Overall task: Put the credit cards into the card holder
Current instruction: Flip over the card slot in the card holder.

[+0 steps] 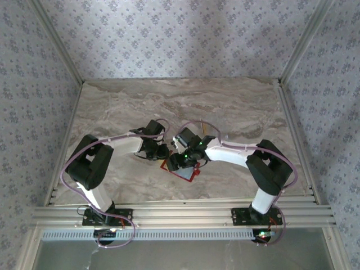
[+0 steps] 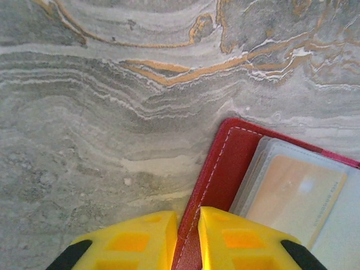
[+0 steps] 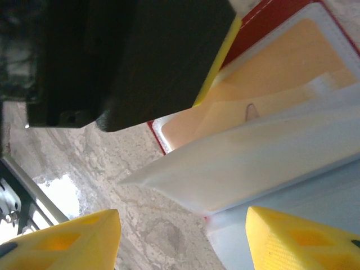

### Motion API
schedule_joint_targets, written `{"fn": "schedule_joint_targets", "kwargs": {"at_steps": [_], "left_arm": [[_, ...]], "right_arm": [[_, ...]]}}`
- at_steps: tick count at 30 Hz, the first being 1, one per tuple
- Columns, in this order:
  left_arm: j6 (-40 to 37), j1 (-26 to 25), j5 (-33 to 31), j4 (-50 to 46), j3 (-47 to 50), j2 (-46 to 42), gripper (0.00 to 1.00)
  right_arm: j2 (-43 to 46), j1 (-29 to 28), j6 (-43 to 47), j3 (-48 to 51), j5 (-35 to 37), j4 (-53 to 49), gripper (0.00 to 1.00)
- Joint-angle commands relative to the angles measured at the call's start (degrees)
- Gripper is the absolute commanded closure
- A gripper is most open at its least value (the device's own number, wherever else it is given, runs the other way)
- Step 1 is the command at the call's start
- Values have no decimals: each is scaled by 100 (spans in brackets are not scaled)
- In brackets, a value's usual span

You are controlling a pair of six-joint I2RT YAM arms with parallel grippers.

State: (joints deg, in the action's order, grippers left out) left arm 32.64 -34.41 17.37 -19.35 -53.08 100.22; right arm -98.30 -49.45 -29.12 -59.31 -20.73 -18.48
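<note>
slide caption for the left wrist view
Left gripper is at the edge of the red card holder on the marble table, tan card in its clear pocket

The right gripper (image 3: 183, 243) has its two yellow fingertips (image 3: 62, 242) wide apart at the bottom corners. Above them the red card holder (image 3: 267, 28) lies open on the marble table (image 3: 84, 163), a tan-yellow card (image 3: 281, 67) under its clear sleeves (image 3: 242, 163). A blurred dark block (image 3: 124, 56), perhaps the other arm, covers the upper left.

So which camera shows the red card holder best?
Left wrist view: the card holder shows its red stitched edge and clear pockets sharply. Right wrist view blurs it close up; top view gives a tiny, half-covered patch.
</note>
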Motion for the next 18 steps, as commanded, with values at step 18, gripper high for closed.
{"fn": "schedule_joint_targets", "kwargs": {"at_steps": [18], "left_arm": [[833, -40, 426, 1380, 1308, 43, 79]], "right_arm": [[-552, 504, 835, -253, 785, -148, 36]]}}
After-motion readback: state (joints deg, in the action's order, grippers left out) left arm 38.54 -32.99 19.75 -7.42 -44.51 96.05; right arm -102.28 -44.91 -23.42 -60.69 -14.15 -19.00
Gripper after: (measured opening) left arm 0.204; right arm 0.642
